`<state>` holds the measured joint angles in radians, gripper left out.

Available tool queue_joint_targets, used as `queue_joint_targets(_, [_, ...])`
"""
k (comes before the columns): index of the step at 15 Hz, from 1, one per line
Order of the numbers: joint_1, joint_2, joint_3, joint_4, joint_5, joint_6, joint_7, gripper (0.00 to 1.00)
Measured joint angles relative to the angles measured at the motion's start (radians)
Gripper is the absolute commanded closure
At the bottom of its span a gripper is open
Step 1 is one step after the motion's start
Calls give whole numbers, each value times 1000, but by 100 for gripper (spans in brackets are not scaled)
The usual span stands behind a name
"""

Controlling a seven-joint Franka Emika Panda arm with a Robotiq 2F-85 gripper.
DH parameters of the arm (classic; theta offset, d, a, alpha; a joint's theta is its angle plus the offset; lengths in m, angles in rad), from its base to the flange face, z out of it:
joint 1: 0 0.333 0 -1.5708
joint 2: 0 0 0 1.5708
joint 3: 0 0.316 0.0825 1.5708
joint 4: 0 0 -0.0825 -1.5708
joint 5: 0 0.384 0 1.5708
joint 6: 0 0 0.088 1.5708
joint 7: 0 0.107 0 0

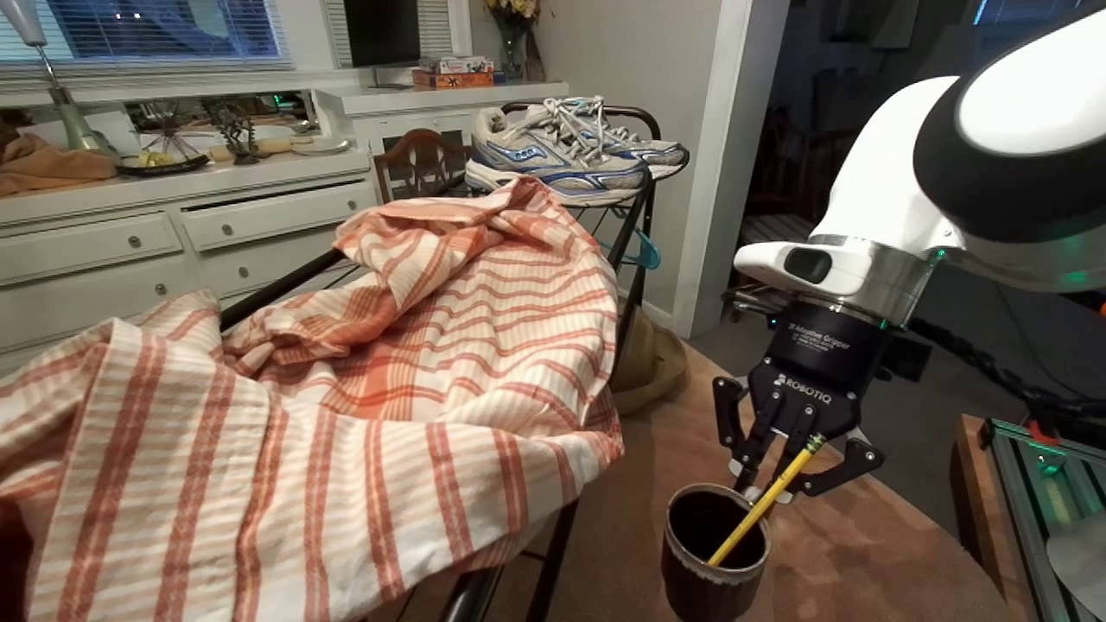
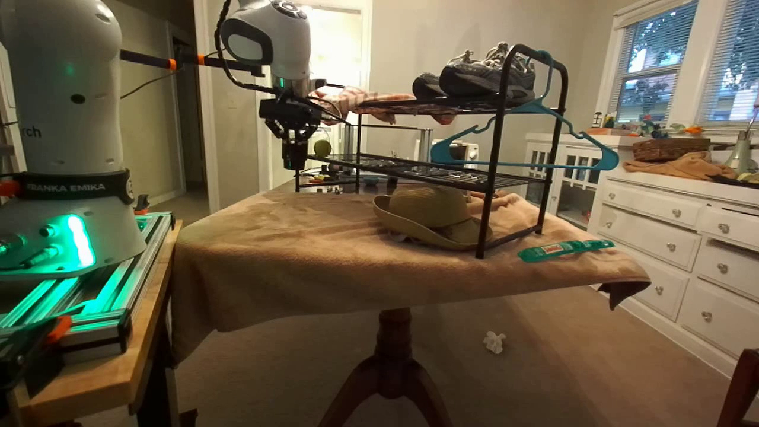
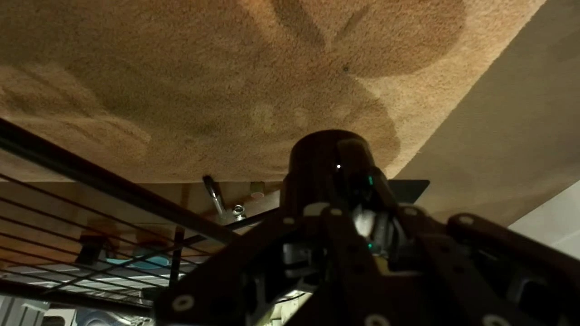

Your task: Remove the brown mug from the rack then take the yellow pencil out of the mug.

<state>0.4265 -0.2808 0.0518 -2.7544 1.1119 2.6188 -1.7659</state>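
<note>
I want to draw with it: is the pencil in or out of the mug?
In: the pencil slants, its lower part inside the mug, its top poking out.

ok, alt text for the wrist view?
Dark gripper at bottom center holds the mug, with tan cloth behind. The rack slants across the lower left; floor shows at right. Too dark to tell exactly where it grips.
</note>
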Motion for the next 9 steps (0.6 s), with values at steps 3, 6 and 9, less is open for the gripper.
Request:
queue_joint_targets(3, [-35,53,7,8,77,0,-114,96])
queue_joint_targets(6, [-51,110,13,15,124,6,-204,96])
queue_joint_targets(9, [-50,169,13,29,163,8,-282,96])
